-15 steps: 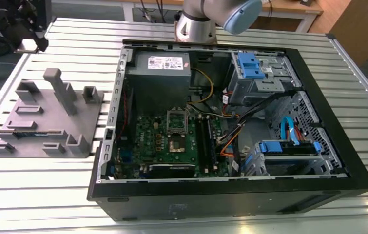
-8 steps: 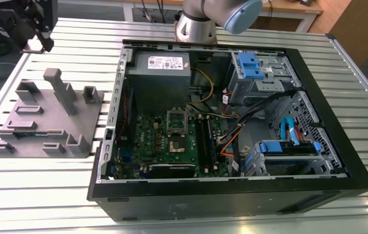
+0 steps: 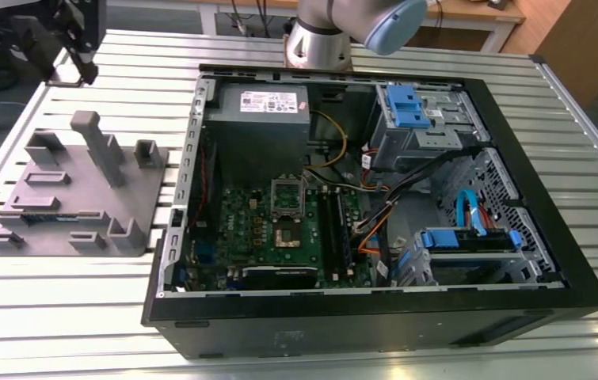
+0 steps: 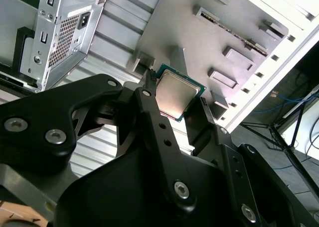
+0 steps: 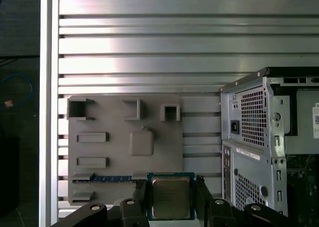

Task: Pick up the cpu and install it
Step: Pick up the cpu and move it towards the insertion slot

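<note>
Computer case [image 3: 383, 324] lies open on the desk [image 3: 55, 317] in the exterior view, grey fixture [image 3: 77, 198] beside it. Second wrist view: tool [image 4: 175, 100] pinching the cpu [image 4: 177, 91] by opposite edges, a sound hold for something light, stiff and probably fragile. First wrist view: cpu held over the fixture's edge, near the case.

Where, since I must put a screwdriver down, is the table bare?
Bare table slats lie in front of the grey fixture, and at the exterior view's right of the computer case. The case's inside is crowded.

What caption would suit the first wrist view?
Gripper holding the cpu, grey fixture and computer case beyond.
</note>
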Controlling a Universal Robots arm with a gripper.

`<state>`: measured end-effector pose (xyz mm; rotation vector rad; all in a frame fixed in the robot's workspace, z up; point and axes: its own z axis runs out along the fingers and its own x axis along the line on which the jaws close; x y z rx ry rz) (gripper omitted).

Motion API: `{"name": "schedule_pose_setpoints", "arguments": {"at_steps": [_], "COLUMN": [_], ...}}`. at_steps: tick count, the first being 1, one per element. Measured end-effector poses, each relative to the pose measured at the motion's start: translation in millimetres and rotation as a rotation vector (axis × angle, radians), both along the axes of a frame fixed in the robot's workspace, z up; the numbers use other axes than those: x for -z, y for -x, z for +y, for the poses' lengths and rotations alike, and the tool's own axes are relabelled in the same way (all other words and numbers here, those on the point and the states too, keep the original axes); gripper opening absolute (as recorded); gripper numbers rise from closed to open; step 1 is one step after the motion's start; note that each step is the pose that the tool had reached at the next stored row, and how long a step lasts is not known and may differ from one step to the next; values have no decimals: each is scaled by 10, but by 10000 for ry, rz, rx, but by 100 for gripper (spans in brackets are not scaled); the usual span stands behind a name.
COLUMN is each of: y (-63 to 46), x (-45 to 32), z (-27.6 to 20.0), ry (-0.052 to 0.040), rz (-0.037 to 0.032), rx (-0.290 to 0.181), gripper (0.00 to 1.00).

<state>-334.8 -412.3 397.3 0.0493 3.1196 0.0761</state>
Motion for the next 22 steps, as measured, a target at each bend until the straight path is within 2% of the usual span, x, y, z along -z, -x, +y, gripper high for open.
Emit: {"name": "schedule_pose_setpoints", "arguments": {"at_steps": [6, 12, 17, 22], "y": [-79, -150, -198, -244], "x": [1, 6, 16, 21], "z": [0, 0, 0, 1], "ry": [6, 69, 235, 308], "rz": [16, 26, 30, 32], "rx": [0, 0, 0, 0], "gripper": [47, 47, 47, 47]}}
